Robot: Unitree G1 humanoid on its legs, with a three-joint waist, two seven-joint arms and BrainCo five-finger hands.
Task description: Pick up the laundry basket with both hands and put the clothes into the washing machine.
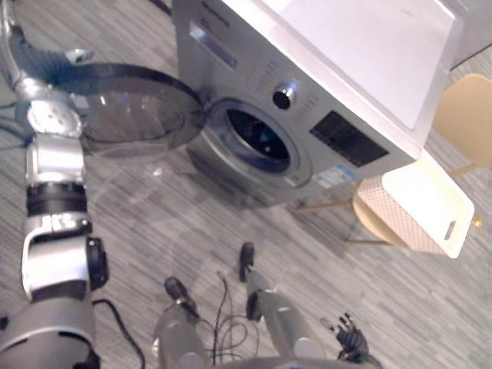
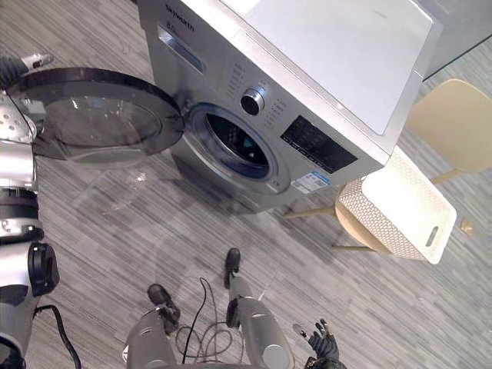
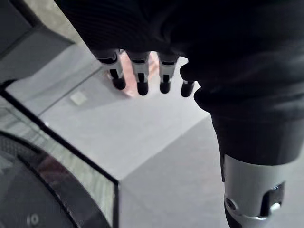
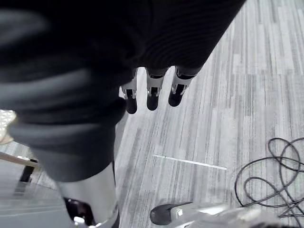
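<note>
The silver washing machine stands ahead with its round door swung wide open to the left and its dark drum opening facing me. The white perforated laundry basket rests tilted on a wooden chair to the machine's right; its contents are hidden. My left hand is raised behind the open door's far edge, fingers straight and holding nothing. Low at my right side, well short of the basket, hangs my right hand, fingers relaxed over the floor.
The chair's beige backrest stands behind the basket at the far right. Striped grey floor spreads between me and the machine. The open door juts out over the floor on the left.
</note>
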